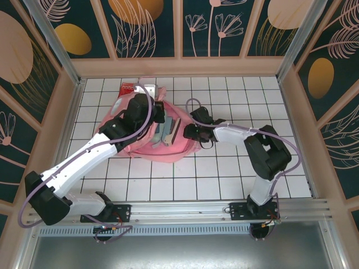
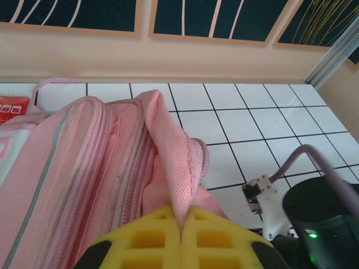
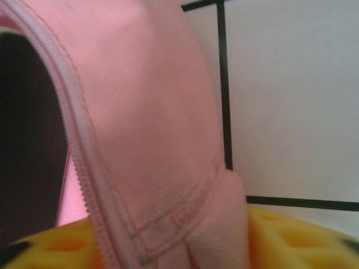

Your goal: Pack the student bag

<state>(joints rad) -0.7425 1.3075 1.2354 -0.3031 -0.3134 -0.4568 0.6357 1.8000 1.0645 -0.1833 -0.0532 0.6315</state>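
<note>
At the desk's [image 1: 224, 185] centre-left lies the bag [image 1: 162, 154], long axis roughly 11 to 5 o'clock, handle end towards 11, mouth gaping upward between both arms. The left pincer [image 2: 180, 235] is clamped tight on the rim fabric at the mouth's 10 o'clock side. The right pincer [image 3: 185, 246] straddles the opposite rim at 3 o'clock, fabric between its fingers [image 3: 291, 235]; whether it grips I cannot tell
</note>
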